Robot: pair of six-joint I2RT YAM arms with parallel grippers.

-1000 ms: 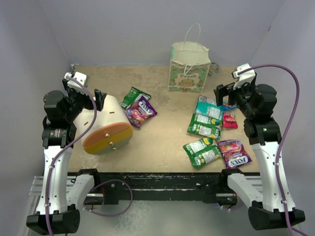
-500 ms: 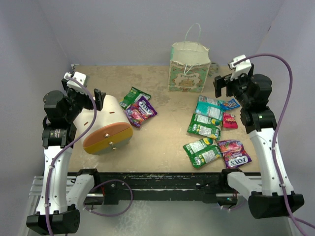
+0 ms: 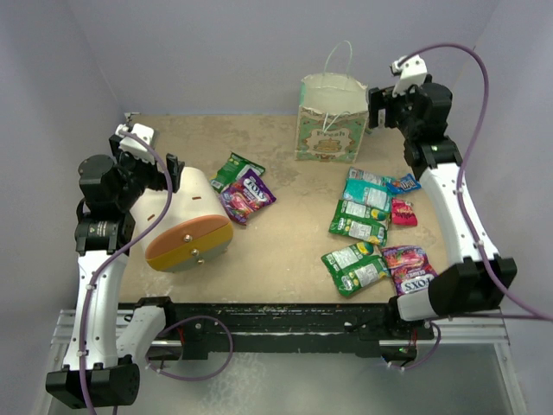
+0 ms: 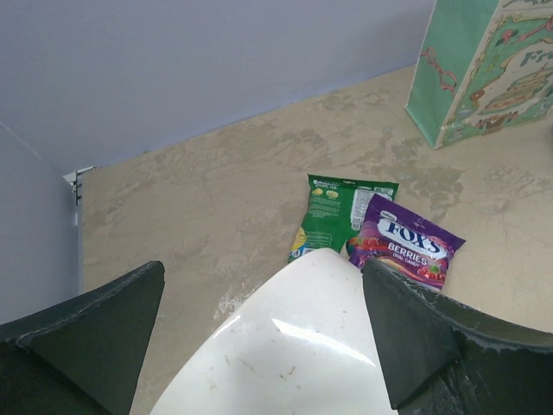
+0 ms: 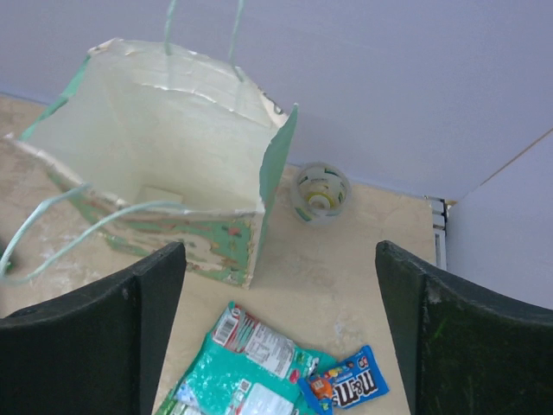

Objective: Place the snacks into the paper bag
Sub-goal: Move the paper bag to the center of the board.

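1. The snacks (image 3: pixel 358 226) lie flat on the desk (image 3: pixel 285 147). A main cluster sits at 4 o'clock from the desk's middle, and a pair lies at 10 o'clock: a green packet (image 3: pixel 236 169) and a purple FOXS packet (image 3: pixel 249 194).
2. The paper bag (image 3: pixel 333 121) stands upright at 12 o'clock by the far edge. Its mouth opens upward, its long axis is vertical, and its printed front faces 6 o'clock toward the arm bases.
3. The right fingers (image 5: pixel 95 337) hang by the bag's 3 o'clock rim, spread wide with nothing between them. From that wrist I can see down into the bag, where a pale patch shows on the floor, but I cannot tell if it is a packet.
4. The left fingers (image 4: pixel 78 346) stand wide apart either side of the rounded top of the cream box (image 3: pixel 186 220) at 9 o'clock. Desk shows between one finger and the box, so I take them as open, not clamped.
5. I judge the job to be between packets, with an empty arm at the bag and most snacks unbagged. The next move calls for the right arm to move in to the bag's 3 o'clock rim, its fingers closing.
6. Most cluster packets have their long axes running roughly 9 to 3, tipped a little toward 10 to 4. The green packet of the pair runs about 2 to 8. I expect a packet to slip in best end-first, in line with the bag's height.
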